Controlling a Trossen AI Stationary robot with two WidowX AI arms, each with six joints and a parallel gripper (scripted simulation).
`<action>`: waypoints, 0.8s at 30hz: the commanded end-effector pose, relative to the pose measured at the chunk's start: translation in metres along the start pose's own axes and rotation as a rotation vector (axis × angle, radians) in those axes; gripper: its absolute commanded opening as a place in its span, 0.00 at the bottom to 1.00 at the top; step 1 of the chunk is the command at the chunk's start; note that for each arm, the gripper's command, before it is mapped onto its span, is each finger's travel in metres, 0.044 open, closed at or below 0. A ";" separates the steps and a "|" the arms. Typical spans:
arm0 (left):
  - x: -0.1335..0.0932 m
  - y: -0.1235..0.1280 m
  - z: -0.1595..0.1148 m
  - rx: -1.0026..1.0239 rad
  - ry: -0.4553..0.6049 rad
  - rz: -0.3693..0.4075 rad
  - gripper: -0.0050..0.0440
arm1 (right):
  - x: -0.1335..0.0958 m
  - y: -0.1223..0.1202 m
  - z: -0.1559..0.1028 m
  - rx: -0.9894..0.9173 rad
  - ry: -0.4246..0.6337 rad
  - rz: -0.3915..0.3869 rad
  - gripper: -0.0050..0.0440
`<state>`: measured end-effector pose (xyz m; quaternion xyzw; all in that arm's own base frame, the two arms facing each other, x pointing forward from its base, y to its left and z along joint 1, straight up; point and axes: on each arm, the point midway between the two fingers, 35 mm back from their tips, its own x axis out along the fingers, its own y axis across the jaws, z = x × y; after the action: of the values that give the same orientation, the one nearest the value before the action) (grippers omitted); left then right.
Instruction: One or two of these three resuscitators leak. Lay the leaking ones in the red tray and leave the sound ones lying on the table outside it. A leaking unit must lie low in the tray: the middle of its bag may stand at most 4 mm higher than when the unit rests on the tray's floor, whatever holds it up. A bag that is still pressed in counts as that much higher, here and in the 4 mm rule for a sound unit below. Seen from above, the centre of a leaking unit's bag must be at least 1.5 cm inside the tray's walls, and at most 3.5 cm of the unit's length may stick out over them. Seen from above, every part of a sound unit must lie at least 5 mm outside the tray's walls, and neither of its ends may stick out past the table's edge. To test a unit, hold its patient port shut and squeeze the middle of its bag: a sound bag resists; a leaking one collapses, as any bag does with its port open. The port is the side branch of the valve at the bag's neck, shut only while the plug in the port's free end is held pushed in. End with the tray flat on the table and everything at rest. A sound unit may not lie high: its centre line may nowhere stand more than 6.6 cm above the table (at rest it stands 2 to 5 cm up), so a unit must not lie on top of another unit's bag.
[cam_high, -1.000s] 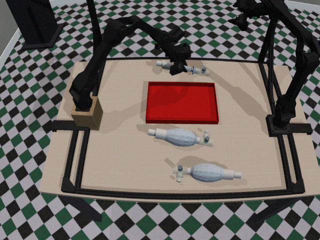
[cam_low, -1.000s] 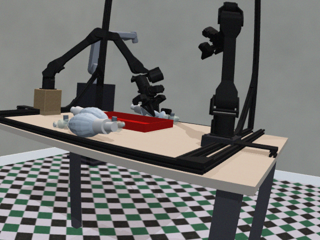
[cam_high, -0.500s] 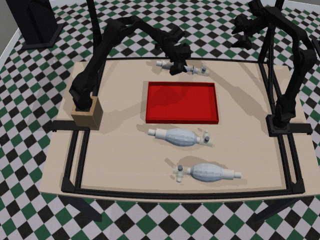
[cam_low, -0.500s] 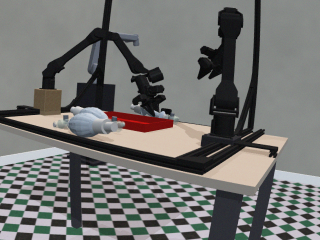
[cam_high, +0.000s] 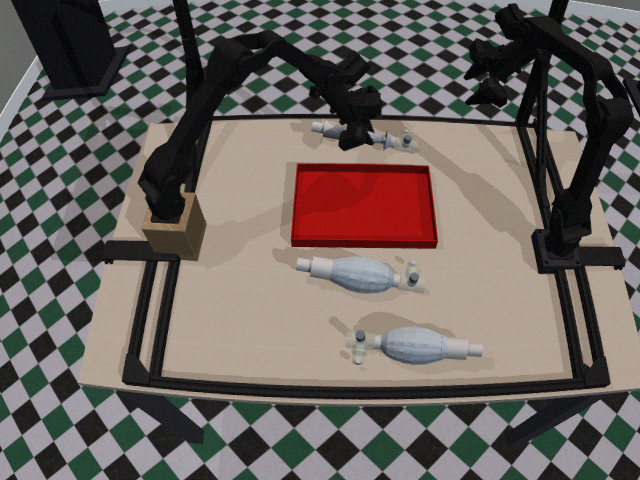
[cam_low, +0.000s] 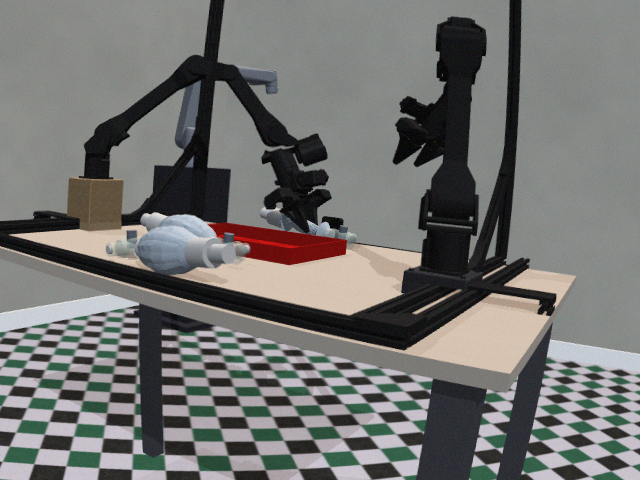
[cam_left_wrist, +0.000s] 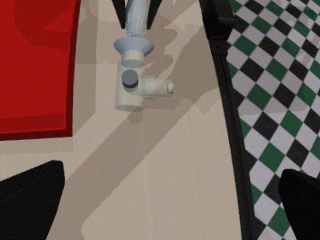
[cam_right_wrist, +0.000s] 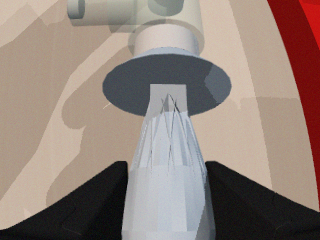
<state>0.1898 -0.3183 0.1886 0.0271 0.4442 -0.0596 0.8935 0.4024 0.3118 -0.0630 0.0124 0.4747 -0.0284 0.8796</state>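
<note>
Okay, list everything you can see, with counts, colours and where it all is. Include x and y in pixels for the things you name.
resuscitators (cam_high: 378, 138) (cam_high: 361, 274) (cam_high: 413, 344) (cam_low: 323, 228) (cam_low: 180, 225) (cam_low: 162, 251) (cam_left_wrist: 132, 47) (cam_right_wrist: 169, 200): three, pale blue and whitish, outside the tray
tray (cam_high: 361, 217) (cam_low: 315, 251) (cam_left_wrist: 30, 75) (cam_right_wrist: 300, 55): one, red, on the table
table (cam_high: 232, 310) (cam_low: 310, 279) (cam_left_wrist: 165, 175) (cam_right_wrist: 250, 150): one, tan top, dark legs
block (cam_high: 175, 242) (cam_low: 95, 204): one, brown, under the right arm
frame (cam_high: 361, 390) (cam_low: 180, 286): one, black, on the table
floor (cam_high: 310, 439) (cam_low: 258, 387) (cam_left_wrist: 275, 100): one, green, black and whitish checks, below
wall: grey, background
pedestal (cam_high: 77, 51) (cam_low: 214, 191): dark, behind; grey arm (cam_low: 186, 113) above
arms (cam_high: 594, 155) (cam_high: 199, 111) (cam_low: 459, 124) (cam_low: 155, 95): two, black
left gripper (cam_high: 467, 90) (cam_low: 405, 164) (cam_left_wrist: 172, 167): one, black, open, raised
right gripper (cam_high: 356, 143) (cam_low: 305, 227) (cam_left_wrist: 136, 26) (cam_right_wrist: 167, 162): one, black, squeezing the far resuscitator
</note>
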 end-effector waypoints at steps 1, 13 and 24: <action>0.000 0.000 0.000 0.000 0.001 0.000 1.00 | -0.059 0.001 0.040 0.007 -0.010 0.010 0.10; 0.000 0.000 0.000 0.000 0.001 0.000 1.00 | -0.087 0.001 0.059 0.007 -0.010 0.010 0.10; 0.001 0.000 0.000 -0.004 0.001 0.001 1.00 | -0.191 -0.059 0.063 0.058 -0.092 0.089 0.10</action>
<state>0.1903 -0.3179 0.1883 0.0271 0.4444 -0.0586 0.8935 0.3678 0.2779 0.0844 0.0281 0.4632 -0.0195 0.8856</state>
